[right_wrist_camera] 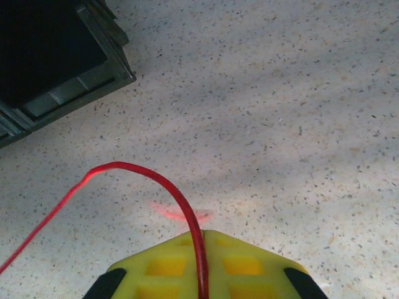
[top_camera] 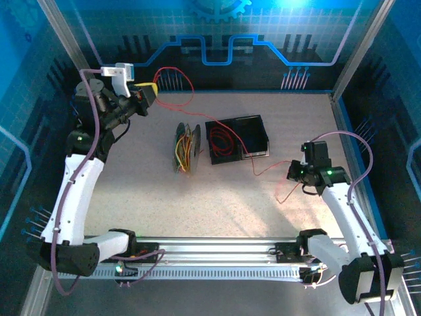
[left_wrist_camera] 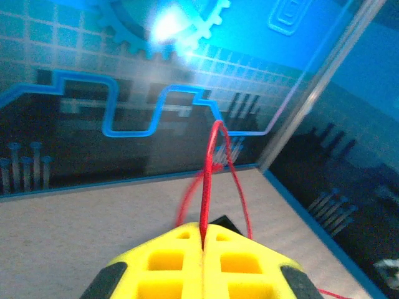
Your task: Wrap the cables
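Note:
A thin red cable point(top_camera: 186, 80) arcs from my left gripper point(top_camera: 152, 90), raised at the back left, down into a black box point(top_camera: 253, 126) at mid-table, where red loops point(top_camera: 222, 141) lie. In the left wrist view the yellow fingertips point(left_wrist_camera: 181, 240) are pressed together on the red cable point(left_wrist_camera: 208, 174) at my left gripper point(left_wrist_camera: 204, 235). Another stretch of red cable point(top_camera: 270, 168) runs from the box to my right gripper point(top_camera: 291, 172), low over the table at the right. My right gripper point(right_wrist_camera: 202, 238) is shut on the red cable point(right_wrist_camera: 146, 173), which curves off to the left.
A bundle of orange, yellow and green strands point(top_camera: 184, 148) lies left of the box. The box corner point(right_wrist_camera: 68, 75) sits up and left of the right gripper. A loose red tail point(top_camera: 284, 195) trails toward the front. Blue walls and frame posts point(top_camera: 358, 49) enclose the table.

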`<action>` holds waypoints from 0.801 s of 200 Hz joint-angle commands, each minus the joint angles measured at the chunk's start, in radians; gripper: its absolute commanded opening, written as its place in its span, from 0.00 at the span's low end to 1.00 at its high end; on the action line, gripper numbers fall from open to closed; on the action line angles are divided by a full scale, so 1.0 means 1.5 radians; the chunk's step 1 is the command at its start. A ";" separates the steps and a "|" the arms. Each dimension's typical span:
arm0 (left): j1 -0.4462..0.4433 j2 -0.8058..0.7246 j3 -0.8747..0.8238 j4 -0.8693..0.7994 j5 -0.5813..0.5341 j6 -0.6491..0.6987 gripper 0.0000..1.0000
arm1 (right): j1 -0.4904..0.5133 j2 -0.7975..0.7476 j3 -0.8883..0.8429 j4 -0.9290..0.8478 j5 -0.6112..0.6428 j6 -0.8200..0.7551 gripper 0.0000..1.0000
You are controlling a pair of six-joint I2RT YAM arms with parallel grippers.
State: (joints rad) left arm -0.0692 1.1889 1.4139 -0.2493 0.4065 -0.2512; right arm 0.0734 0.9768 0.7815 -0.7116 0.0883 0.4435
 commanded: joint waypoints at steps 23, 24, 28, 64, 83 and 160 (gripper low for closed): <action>-0.113 0.001 -0.098 0.218 -0.004 -0.074 0.00 | -0.014 0.036 -0.028 0.101 -0.248 -0.004 0.46; -0.116 0.002 -0.101 0.221 -0.007 -0.074 0.00 | -0.013 0.035 -0.029 0.102 -0.250 -0.003 0.47; -0.128 0.005 -0.110 0.236 -0.014 -0.077 0.00 | -0.014 0.029 -0.032 0.103 -0.258 -0.002 0.49; -0.227 0.036 -0.179 0.359 -0.124 -0.073 0.00 | -0.026 -0.087 -0.020 0.036 -0.232 0.000 0.81; -0.280 0.061 -0.176 0.376 -0.187 -0.039 0.00 | -0.043 -0.133 0.026 -0.032 -0.142 -0.002 0.96; -0.388 0.134 -0.125 0.357 -0.250 -0.036 0.00 | -0.049 -0.122 0.105 0.149 -0.471 0.053 0.83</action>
State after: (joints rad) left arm -0.6197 1.3758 1.1675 0.2527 0.0647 -0.2996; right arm -0.0284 0.7242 0.9226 -0.6376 -0.3717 0.4671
